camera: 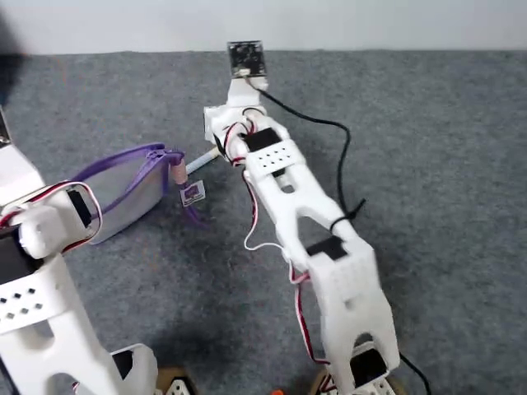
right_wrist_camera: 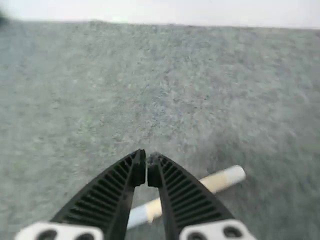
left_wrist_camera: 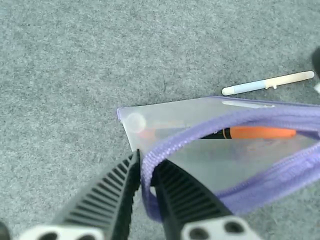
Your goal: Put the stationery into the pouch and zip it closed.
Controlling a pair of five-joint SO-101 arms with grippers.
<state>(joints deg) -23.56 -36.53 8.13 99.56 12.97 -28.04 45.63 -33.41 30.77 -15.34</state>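
Orange pen point(left_wrist_camera: 255, 132) in pouch point(left_wrist_camera: 190, 117); pale pen point(left_wrist_camera: 267, 82) out on surface point(left_wrist_camera: 75, 60). Left jaws pinch pouch rim, right jaws pressed together. Zip open.

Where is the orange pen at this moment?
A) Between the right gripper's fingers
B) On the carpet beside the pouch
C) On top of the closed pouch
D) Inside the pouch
D: in the left wrist view the orange pen lies behind the clear wall of the pouch, while the blue and cream pen lies outside on the carpet.
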